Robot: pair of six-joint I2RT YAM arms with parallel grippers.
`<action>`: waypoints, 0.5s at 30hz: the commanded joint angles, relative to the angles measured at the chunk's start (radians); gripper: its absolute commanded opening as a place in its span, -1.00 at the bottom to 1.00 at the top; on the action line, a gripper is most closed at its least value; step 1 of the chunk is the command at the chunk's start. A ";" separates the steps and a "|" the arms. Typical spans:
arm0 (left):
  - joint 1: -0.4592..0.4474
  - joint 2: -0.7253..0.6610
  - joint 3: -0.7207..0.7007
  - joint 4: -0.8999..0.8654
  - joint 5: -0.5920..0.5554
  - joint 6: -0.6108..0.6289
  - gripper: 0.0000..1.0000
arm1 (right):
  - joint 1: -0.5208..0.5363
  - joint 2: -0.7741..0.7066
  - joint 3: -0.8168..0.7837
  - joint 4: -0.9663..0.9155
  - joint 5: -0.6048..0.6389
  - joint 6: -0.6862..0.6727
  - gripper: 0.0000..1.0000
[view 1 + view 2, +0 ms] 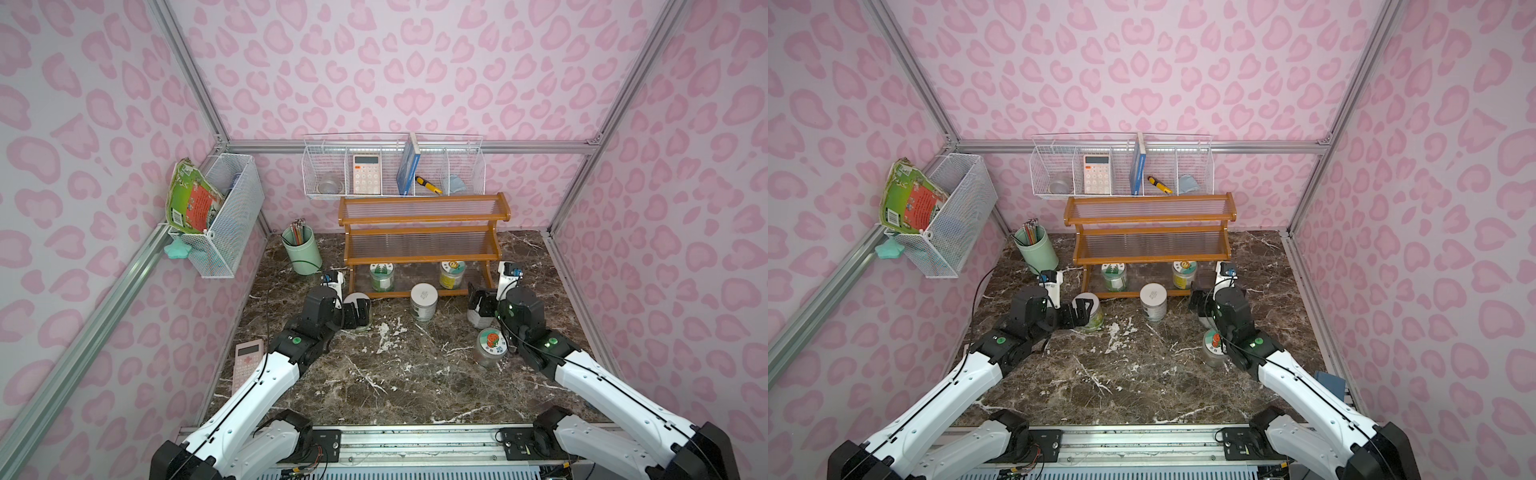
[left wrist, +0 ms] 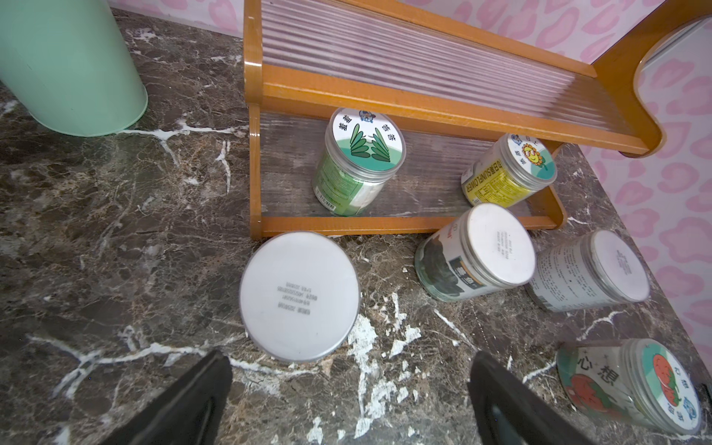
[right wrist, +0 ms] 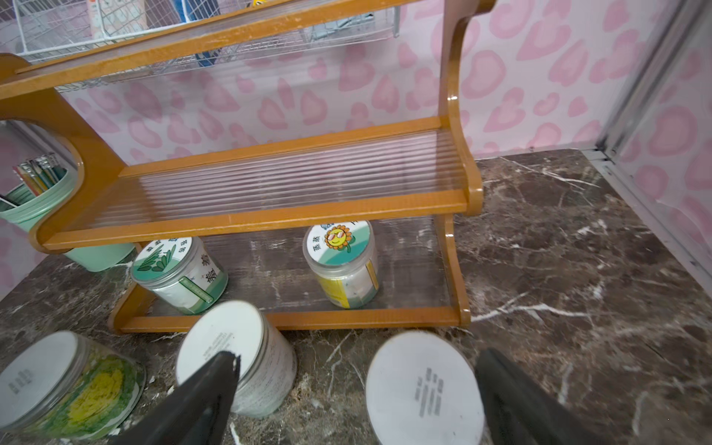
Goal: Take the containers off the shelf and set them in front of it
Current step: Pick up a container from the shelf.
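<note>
My left claw (image 2: 350, 366) gapes wide; a round white-lidded jar (image 2: 299, 296) stands just ahead on the veined marble counter (image 2: 115, 231). My right claw (image 3: 360, 356), equally wide, has a plain-lidded jar (image 3: 424, 389) on the counter beyond its empty fingers. Beyond both, the leaf-lidded jar (image 2: 364, 135) and the sunflower-lidded jar (image 2: 531, 154) stand on the ribbed clear bottom tier of the wooden shelf (image 2: 385, 225).

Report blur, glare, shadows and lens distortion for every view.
In both top views: even, soft light, sharp, no harsh shadows. Left wrist view: wide-angle distortion makes the jars fan outward, and the picture's edges are soft. Right wrist view: sheen on the shelf ribs and post, and the nearest jars look slightly blurred.
</note>
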 commanded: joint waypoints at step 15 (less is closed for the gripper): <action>0.001 -0.003 0.025 -0.090 0.124 -0.008 0.99 | -0.102 0.412 0.268 -0.050 -0.403 -0.142 0.98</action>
